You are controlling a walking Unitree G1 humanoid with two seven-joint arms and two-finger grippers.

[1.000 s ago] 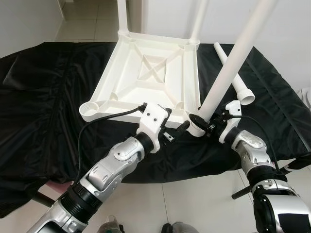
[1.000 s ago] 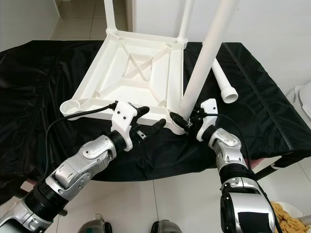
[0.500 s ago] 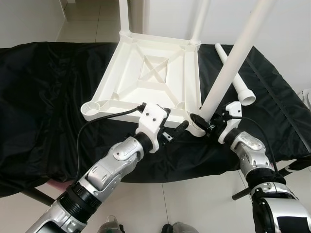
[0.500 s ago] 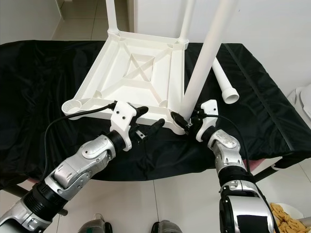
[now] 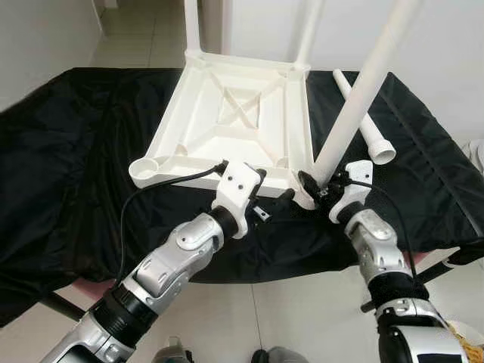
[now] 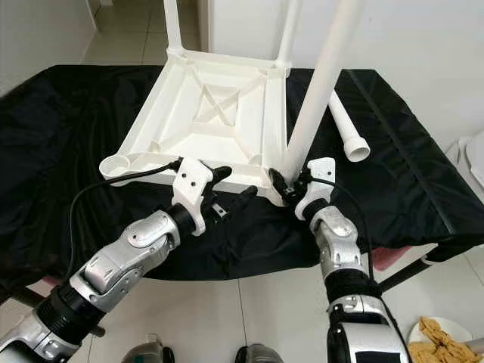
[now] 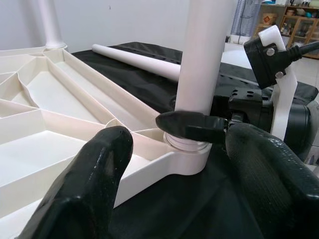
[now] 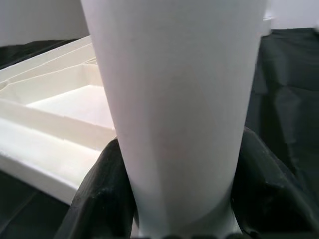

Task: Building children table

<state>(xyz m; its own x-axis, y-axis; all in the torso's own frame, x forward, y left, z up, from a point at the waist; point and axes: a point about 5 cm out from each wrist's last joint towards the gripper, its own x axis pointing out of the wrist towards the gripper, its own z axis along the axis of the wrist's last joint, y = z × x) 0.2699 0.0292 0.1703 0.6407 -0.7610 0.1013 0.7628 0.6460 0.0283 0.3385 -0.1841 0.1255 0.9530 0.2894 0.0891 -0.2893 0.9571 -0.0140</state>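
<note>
A black cloth [image 5: 68,151] covers the desk; the upturned white tabletop [image 5: 234,121] lies on it. The right claw [image 5: 316,189] is clenched around a white leg [image 5: 355,106] seated in the near corner socket. The left claw [image 5: 274,206] is held released beside it. Risk: the tilted leg may jam or pop out under uneven pressure.

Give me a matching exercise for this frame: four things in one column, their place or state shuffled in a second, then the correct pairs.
Things:
1. spare leg
2. near-right leg
3. near-left socket
4. left gripper

States:
A. empty
B. lying loose on the black cloth
C. open, just short of the tabletop edge
D. gripped low down by the right gripper, base at the corner socket

Pairs: 1-B, 2-D, 3-A, 4-C
</note>
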